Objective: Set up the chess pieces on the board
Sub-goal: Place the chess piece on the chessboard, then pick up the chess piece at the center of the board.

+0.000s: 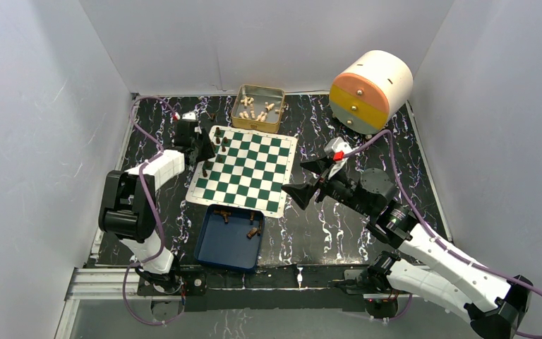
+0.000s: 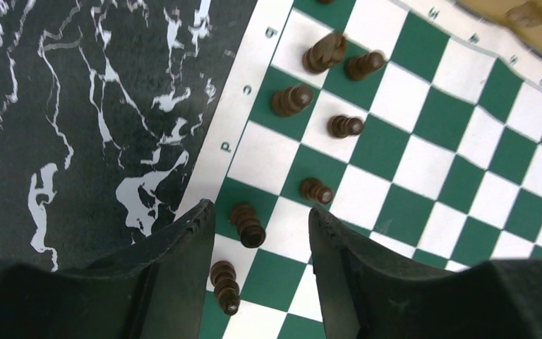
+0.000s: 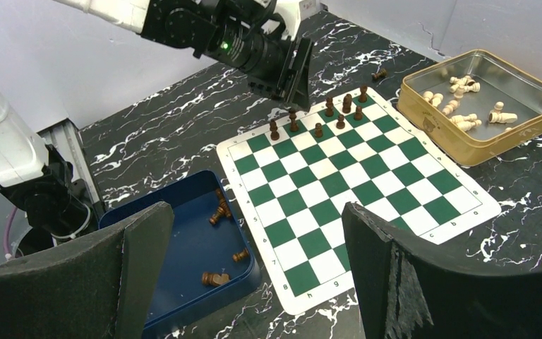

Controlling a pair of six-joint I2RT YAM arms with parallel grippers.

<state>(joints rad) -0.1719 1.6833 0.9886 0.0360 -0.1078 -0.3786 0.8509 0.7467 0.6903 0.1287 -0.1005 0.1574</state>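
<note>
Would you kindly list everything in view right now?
Mat: one, green and white, centre.
Dark pieces on mat: about eight, brown, near its left edge.
Tray: one, blue, at the mat's near edge.
Dark pieces in tray: about four, brown, lying down.
Stray dark piece: one, brown, off the mat's far corner.
Tin: one, gold, beyond the mat.
Pale pieces: several, cream, inside the tin.
Drawer drum: one, cream, orange and yellow, far right.
Left pincer: black, open, over mat's left edge.
Right pincer: black, open, right of mat.

I work in a robot lab cell: plain white panels enclose my black marbled counter, aluminium rail along its near edge.
</note>
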